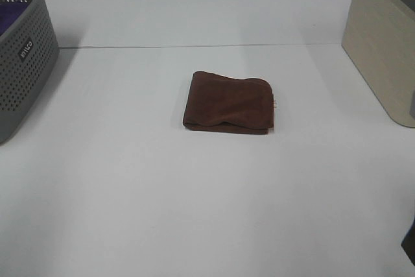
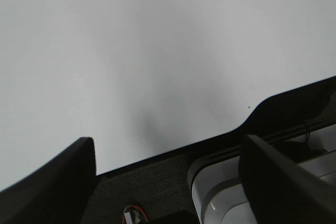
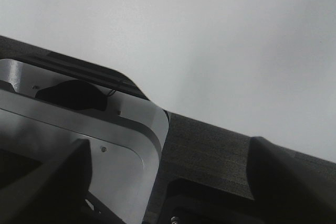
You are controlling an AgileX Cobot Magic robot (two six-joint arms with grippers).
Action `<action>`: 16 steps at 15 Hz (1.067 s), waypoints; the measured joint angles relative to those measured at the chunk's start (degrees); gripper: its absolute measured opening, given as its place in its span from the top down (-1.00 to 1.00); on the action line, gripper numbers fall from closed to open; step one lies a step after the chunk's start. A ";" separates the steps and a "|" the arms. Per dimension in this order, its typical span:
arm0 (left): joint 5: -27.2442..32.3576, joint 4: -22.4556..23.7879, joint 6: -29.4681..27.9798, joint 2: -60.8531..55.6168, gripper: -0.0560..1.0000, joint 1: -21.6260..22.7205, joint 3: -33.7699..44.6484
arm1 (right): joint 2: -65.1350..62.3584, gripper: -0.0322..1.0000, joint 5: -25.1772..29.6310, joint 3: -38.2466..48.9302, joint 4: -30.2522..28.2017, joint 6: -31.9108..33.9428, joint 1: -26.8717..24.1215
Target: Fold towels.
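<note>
The dark brown towel [image 1: 229, 102] lies folded into a compact rectangle in the middle of the white table [image 1: 130, 180], with a small pale tag at its right edge. It shows only in the exterior high view. My left gripper [image 2: 167, 139] is open and empty, its fingers [image 2: 47, 182] spread wide over the table's near edge. My right gripper [image 3: 169, 141] is open and empty too, its fingers [image 3: 289, 177] apart over the table edge. Both are far from the towel. Only a dark bit of an arm [image 1: 410, 244] shows at the lower right of the exterior high view.
A grey perforated basket [image 1: 23, 56] with something purple inside stands at the far left. A beige box [image 1: 379, 37] stands at the far right. White and black robot base parts [image 3: 79, 124] sit below the table edge in both wrist views.
</note>
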 joint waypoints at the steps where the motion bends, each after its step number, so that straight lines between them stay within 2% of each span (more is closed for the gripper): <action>1: -0.74 -0.06 0.86 -2.69 -0.47 0.00 2.29 | -2.64 -0.55 -0.69 2.46 -0.23 -0.34 0.00; 4: -0.86 -0.74 1.89 -6.47 -0.47 0.00 3.55 | -10.60 -0.55 -0.63 4.81 -0.29 -0.34 0.00; 9: -0.86 -2.01 4.35 -6.53 -0.47 0.00 3.55 | -23.38 -0.55 -0.06 5.33 -0.69 -1.83 0.00; 16: -0.97 -2.01 4.41 -6.53 -0.47 0.00 3.55 | -26.87 -0.55 0.00 5.39 -0.69 -1.89 0.00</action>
